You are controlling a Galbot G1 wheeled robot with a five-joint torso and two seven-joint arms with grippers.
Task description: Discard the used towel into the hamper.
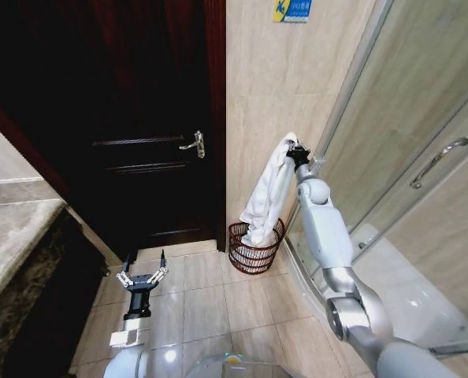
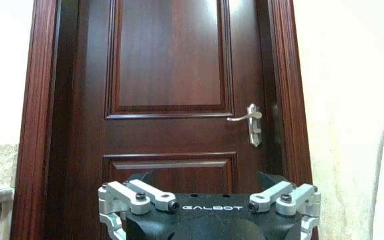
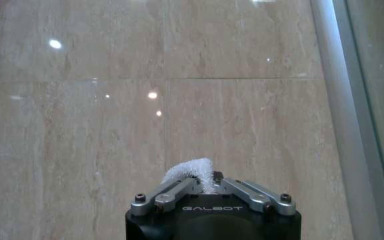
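In the head view the right gripper (image 1: 296,151) is raised near the beige wall with its fingers clamped on the top of the white towel (image 1: 267,191), whose long axis runs vertically, its lower end reaching down into the hamper (image 1: 254,246) on the tiled floor (image 1: 210,303) at about 6 o'clock from the gripper, while the left gripper (image 1: 143,273) sits low at 8 o'clock with fingers apart. The left wrist view faces the dark wooden door (image 2: 172,90) and its handle (image 2: 249,120). In the right wrist view a tuft of towel (image 3: 190,171) sticks out between the closed fingers (image 3: 172,192), pointing toward the wall.
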